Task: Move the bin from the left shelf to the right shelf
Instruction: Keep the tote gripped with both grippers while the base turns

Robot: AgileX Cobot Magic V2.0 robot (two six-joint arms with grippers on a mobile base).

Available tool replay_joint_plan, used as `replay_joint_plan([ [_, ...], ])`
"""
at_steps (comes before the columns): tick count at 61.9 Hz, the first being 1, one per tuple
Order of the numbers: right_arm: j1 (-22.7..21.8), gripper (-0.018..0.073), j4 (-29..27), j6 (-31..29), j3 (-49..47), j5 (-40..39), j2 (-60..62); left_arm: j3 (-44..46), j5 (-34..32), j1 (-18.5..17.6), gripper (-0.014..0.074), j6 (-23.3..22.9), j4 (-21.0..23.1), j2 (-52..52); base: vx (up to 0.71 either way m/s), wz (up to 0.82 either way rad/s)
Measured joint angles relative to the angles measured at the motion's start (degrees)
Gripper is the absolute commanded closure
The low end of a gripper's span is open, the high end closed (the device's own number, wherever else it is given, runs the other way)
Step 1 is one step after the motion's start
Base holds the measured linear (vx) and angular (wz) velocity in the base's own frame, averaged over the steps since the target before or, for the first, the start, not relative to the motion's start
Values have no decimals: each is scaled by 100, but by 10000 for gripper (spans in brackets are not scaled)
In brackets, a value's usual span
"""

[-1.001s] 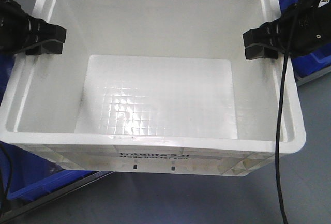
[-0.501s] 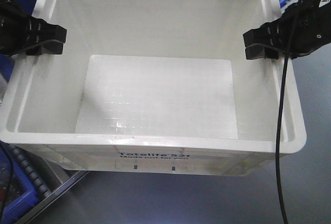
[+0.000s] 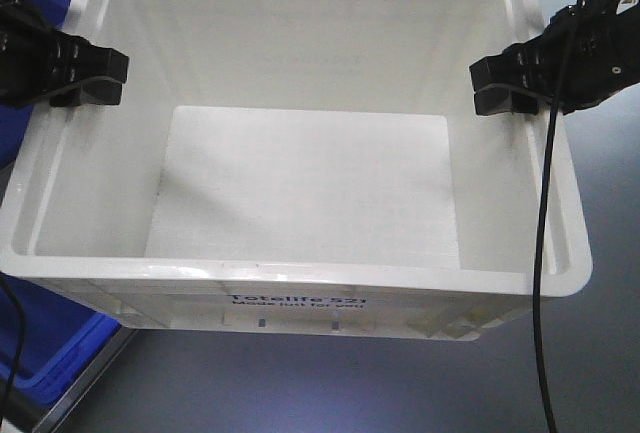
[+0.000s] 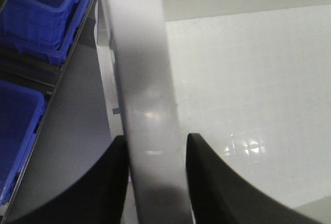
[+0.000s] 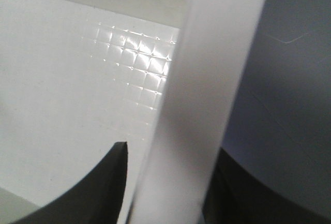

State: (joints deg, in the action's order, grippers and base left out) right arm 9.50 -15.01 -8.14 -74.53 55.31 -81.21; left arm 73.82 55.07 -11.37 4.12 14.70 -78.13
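Observation:
The large white bin (image 3: 310, 183) fills the front view, empty, with black print "Totelife 521" on its near wall. My left gripper (image 3: 90, 78) is shut on the bin's left rim, one finger inside and one outside. My right gripper (image 3: 505, 88) is shut on the right rim the same way. The bin hangs between them above the grey floor. In the left wrist view the rim (image 4: 139, 53) runs between my left gripper's (image 4: 155, 141) dark fingers. In the right wrist view the rim (image 5: 217, 53) runs between my right gripper's (image 5: 168, 149) fingers.
A blue bin (image 3: 50, 343) shows under the white bin's lower left corner. More blue bins (image 4: 36, 6) sit on a shelf at the left in the left wrist view. Grey floor (image 3: 400, 383) lies below and to the right. A black cable (image 3: 540, 253) hangs across the bin's right side.
The bin and both grippers keep their place in the view, while the background shifts: the blue bins behind the right gripper are gone, and the shelf rail at lower left slants more steeply.

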Motion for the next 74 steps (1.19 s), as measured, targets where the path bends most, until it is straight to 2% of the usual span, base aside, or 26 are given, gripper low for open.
replay_joint_plan([
  [74, 0, 564, 0, 0, 0, 0, 0, 0, -5, 0, 601, 0, 0, 0, 18, -55],
])
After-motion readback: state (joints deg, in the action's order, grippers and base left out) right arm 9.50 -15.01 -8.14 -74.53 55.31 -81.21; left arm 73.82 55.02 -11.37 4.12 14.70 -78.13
